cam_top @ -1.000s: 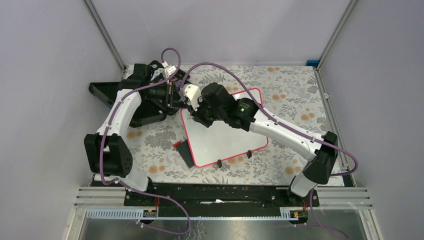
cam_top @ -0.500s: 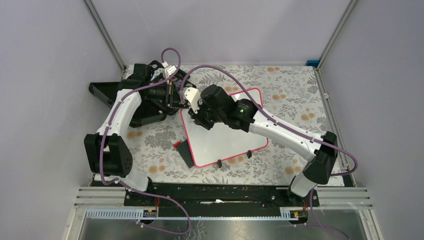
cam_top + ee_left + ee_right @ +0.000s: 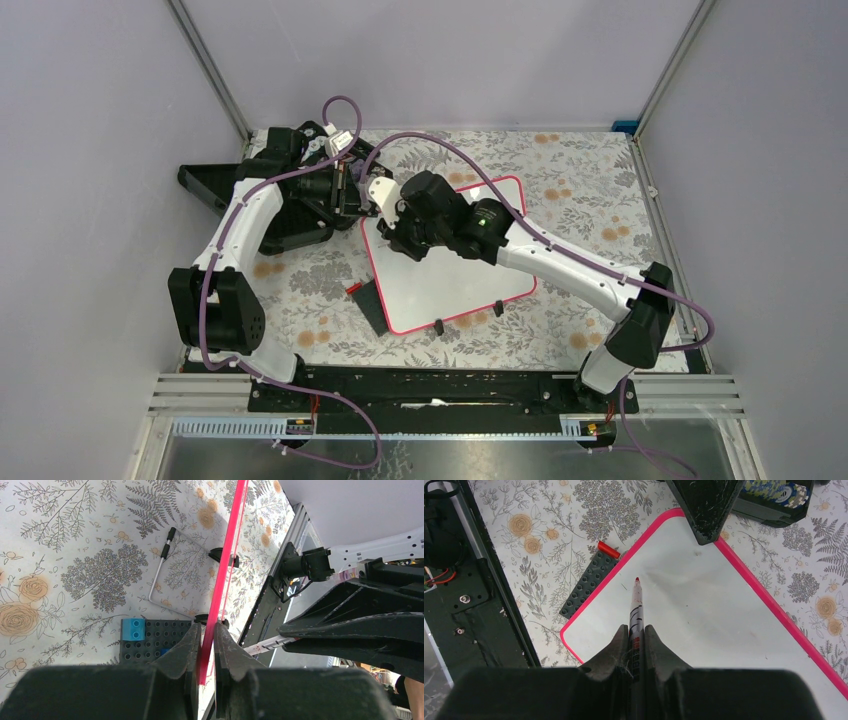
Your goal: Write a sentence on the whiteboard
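The whiteboard (image 3: 450,280) is tilted up in the middle of the table, white with a pink frame. My left gripper (image 3: 352,203) is shut on its far-left edge; in the left wrist view the pink frame (image 3: 227,555) runs between the jaws of that gripper (image 3: 206,630). My right gripper (image 3: 390,230) is shut on a marker (image 3: 636,605) with a red tip, which points at the board (image 3: 704,605) near its left edge. I cannot tell if the tip touches. No red words of the sentence show on the visible board.
A dark grey plate with blue blocks (image 3: 372,305) lies against the board's near-left edge, with a red cap (image 3: 608,549) beside it. Two black clip feet (image 3: 438,325) are on the near edge. A black tray (image 3: 215,185) is at the far left. A bent metal rod (image 3: 162,565) lies on the cloth.
My right gripper with the marker has shifted slightly downward over the board. The left gripper and the board have not moved.
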Robot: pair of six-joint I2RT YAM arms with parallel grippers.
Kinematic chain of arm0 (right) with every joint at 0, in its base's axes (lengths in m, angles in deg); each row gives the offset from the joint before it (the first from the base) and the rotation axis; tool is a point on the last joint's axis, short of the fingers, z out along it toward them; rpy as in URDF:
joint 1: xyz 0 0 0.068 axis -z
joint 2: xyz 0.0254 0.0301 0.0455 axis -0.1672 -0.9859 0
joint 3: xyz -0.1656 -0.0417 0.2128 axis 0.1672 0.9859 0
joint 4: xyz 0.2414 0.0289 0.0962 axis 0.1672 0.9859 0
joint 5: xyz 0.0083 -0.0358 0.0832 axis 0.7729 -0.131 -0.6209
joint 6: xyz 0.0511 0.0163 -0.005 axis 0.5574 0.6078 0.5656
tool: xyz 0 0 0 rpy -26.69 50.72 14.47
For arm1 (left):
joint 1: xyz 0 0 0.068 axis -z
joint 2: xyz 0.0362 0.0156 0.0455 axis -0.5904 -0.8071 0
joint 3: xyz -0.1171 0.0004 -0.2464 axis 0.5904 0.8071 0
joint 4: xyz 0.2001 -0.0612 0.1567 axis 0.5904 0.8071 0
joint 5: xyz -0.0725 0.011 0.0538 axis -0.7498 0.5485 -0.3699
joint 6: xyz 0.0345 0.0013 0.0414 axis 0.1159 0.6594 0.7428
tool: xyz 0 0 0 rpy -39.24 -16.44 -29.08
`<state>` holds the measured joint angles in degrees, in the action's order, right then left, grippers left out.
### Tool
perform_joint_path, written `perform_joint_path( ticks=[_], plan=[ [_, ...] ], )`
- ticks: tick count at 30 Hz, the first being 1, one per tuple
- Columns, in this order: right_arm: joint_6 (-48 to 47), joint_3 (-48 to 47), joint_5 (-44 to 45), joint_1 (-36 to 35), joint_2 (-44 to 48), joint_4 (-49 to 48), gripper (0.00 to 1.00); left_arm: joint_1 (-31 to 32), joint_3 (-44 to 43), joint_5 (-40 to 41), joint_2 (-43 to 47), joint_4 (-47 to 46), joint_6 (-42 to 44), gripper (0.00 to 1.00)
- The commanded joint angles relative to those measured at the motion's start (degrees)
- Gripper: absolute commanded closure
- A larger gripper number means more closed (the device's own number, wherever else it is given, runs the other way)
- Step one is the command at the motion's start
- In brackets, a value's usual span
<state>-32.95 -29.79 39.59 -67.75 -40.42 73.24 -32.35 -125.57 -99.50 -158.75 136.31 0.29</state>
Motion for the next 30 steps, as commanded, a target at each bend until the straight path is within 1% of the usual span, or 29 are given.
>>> perform_joint_path(
  ticks=[1, 8, 18, 30],
  plan=[
    [-0.41, -0.43, -0.38, -0.60, -0.81, -0.55, 1.00, -0.14, -0.07, -0.04, 0.30, -1.65, 0.76, 1.00],
    [-0.87, -1.10, 1.44, -0.61, -1.98, -0.81, 1.00, -0.14, 0.18, 0.06, 0.48, -1.60, 0.87, 1.00],
    [-2.52, -3.60, 6.39, -0.37, -2.56, -0.87, 1.00, -0.14, 0.22, 0.09, 0.36, -1.62, 0.94, 1.00],
    [-2.89, -5.37, 7.70, 1.90, -3.21, -0.86, 1.00, -0.14, 0.29, 0.05, 0.41, -1.67, 0.94, 1.00]
  ],
)
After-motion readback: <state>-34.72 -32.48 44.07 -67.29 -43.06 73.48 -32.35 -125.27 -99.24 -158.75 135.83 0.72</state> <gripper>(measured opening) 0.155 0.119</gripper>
